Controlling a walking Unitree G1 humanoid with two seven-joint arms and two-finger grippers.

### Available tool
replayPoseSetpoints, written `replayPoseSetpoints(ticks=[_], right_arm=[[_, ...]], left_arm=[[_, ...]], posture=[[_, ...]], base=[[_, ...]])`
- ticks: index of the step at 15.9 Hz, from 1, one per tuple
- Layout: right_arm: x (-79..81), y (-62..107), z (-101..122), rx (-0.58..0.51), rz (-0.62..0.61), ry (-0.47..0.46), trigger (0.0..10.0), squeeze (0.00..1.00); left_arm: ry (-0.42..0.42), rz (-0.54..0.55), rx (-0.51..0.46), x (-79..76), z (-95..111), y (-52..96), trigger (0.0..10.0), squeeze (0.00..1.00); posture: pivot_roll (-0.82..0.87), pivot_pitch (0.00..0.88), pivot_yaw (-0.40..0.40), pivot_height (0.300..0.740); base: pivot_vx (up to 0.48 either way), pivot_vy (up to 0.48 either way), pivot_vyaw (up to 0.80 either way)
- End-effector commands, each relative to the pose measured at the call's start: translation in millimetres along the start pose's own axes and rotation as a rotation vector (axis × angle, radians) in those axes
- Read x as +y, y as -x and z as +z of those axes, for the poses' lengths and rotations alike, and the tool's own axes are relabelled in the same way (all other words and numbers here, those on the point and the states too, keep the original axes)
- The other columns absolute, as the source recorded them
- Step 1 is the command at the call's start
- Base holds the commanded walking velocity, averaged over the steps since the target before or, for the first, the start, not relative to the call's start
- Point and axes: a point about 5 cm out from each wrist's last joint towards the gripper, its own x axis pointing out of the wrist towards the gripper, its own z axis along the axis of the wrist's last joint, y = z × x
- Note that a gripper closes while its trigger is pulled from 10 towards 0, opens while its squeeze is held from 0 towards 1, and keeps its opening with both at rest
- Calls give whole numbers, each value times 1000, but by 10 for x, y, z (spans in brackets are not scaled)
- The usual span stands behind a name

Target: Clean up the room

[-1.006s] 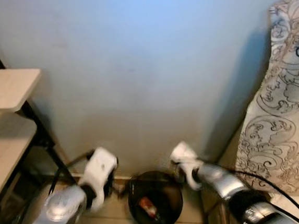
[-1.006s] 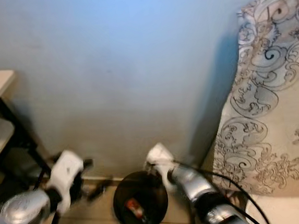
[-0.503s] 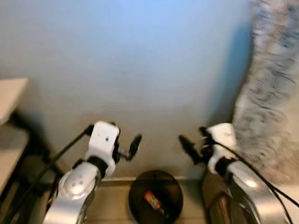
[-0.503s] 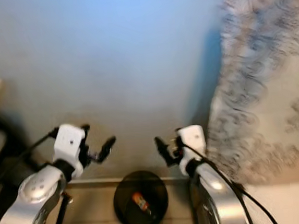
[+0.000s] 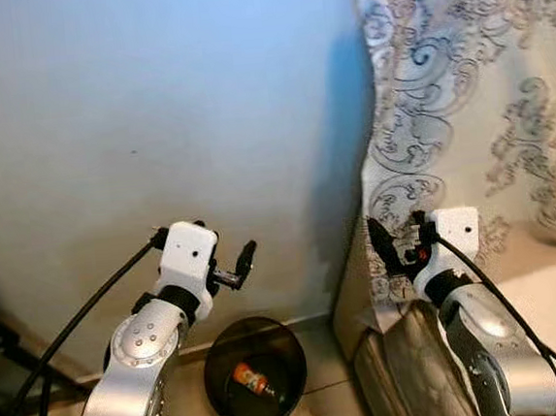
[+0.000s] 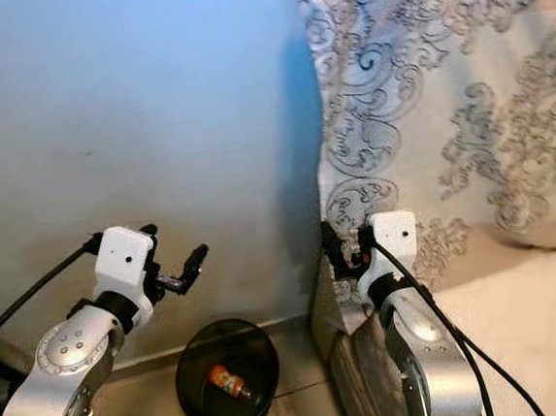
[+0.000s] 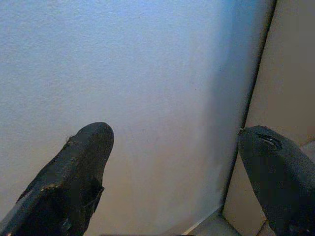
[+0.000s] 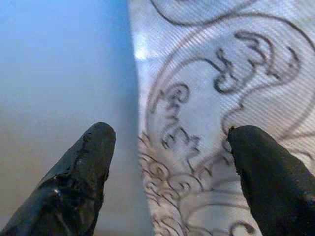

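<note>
Two tools hang raised before a pale blue wall [image 5: 152,102], both with fingers spread and empty. Left tool [image 5: 247,260] hovers above a black bin [image 5: 256,386] on the floor against the wall; an orange item [image 5: 246,374] lies inside. Right tool [image 5: 380,248] faces a patterned curtain [image 5: 464,104].

Count: one black bin [image 5: 255,385]; one orange item [image 5: 246,375] inside; one patterned curtain [image 5: 464,104]; two silver arms, two grippers.
</note>
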Motion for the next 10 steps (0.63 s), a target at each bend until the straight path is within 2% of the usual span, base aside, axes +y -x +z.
replayPoseSetpoints(ticks=[1, 2, 7, 10], right_arm=[[13, 1, 14, 9, 6, 14, 10000, 0], [23, 4, -30, 40, -3, 59, 10000, 0], [136, 50, -145, 135, 34, -19, 10000, 0], [132, 53, -161, 154, 30, -64, 10000, 0]], left_arm=[[-9, 12, -10, 11, 20, 19, 10000, 0], [2, 21, -4, 23, 7, 38, 10000, 0], [6, 56, 3, 66, -19, 64, 10000, 0], [13, 58, 3, 65, -20, 62, 10000, 0]], posture=[[14, 0, -11, 740], [16, 0, -9, 740], [24, 0, -12, 740], [21, 0, -14, 740]], base=[[0, 0, -756], [0, 0, -763], [0, 0, -779], [0, 0, 0]])
